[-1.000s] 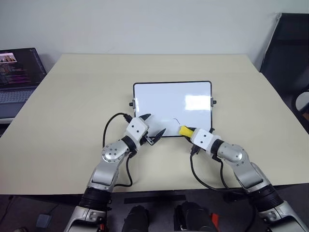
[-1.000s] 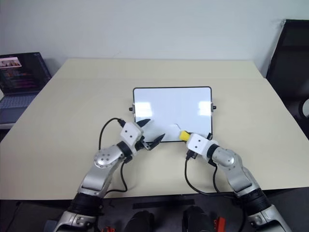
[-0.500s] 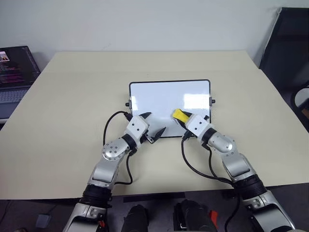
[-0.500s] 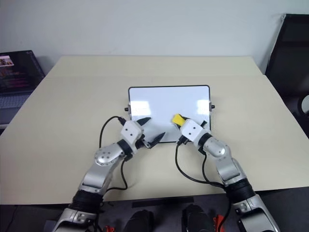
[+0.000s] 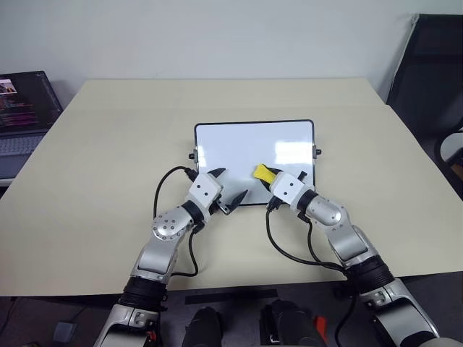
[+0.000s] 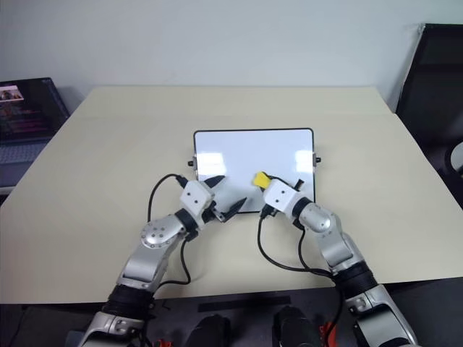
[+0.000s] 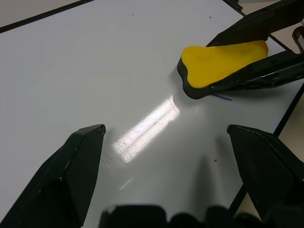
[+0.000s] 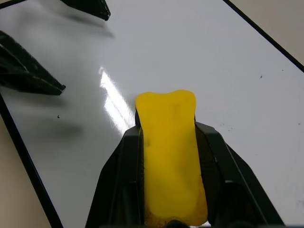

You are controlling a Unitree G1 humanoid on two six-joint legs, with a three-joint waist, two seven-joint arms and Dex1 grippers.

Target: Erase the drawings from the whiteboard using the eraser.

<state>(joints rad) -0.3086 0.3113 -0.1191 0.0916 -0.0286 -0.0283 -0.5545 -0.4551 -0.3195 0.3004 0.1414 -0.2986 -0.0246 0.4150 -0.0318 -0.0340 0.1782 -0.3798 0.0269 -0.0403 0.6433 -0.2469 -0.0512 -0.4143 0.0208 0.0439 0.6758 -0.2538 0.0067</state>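
The whiteboard (image 5: 246, 141) lies flat in the middle of the table, its surface nearly all white. My right gripper (image 5: 266, 178) is shut on the yellow eraser (image 5: 261, 173), holding it on the board's near middle part. The eraser (image 8: 168, 142) sits squeezed between both black fingers. From the drawings, one short thin dark stroke (image 7: 222, 97) peeks out beside the eraser (image 7: 221, 61). My left gripper (image 5: 231, 183) stands open over the board's near edge, just left of the eraser, holding nothing.
An open laptop (image 5: 22, 108) sits at the far left beside the beige table (image 5: 108, 159). A dark chair (image 5: 434, 72) stands at the right. Black cables (image 5: 170, 188) loop from both wrists over the table's near part.
My right gripper has carried the eraser from the board's near edge leftward and farther onto the board. The thin line seen there earlier still shows in part. The left gripper stayed put.
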